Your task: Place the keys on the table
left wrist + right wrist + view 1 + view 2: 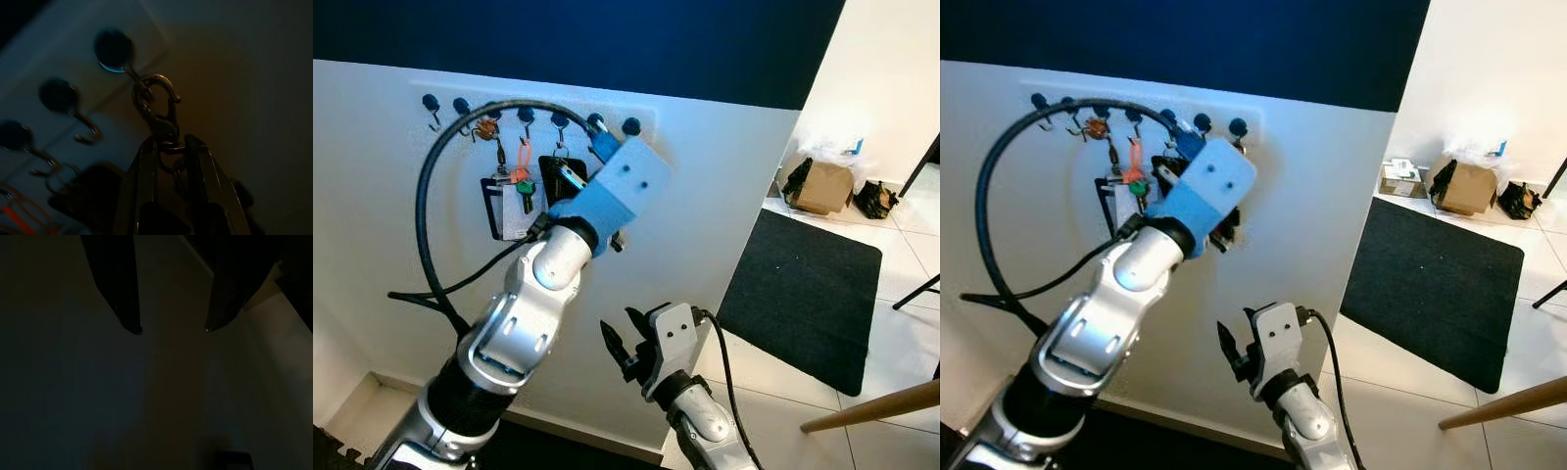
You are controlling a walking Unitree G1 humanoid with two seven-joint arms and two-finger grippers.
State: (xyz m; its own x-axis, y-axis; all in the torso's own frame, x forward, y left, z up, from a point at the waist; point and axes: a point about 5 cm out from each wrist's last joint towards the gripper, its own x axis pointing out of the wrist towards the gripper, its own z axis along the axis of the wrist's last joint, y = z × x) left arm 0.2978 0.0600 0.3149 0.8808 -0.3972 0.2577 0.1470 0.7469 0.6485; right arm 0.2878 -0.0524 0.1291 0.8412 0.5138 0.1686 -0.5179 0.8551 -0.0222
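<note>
A white rack [646, 117] of dark-knobbed hooks hangs on the wall, holding several key bunches, one with an orange and green tag [523, 181]. My left arm is raised to it, its blue wrist housing [617, 191] covering the fingers. In the left wrist view, my left gripper [170, 142] is shut on the ring just below a metal clasp [159, 105] of the keys. The clasp's top loop sits at the hook under a knob [113, 49]. My right gripper [622, 338] is low by the wall, open and holding nothing, its fingertips [138, 330] apart.
A black mat [803, 294] lies on the tiled floor to the right. Beyond it are a cardboard box [824, 186] and a black bag [874, 199]. A wooden bar [876, 406] juts in at the lower right. A black cable [426, 196] loops from my left arm.
</note>
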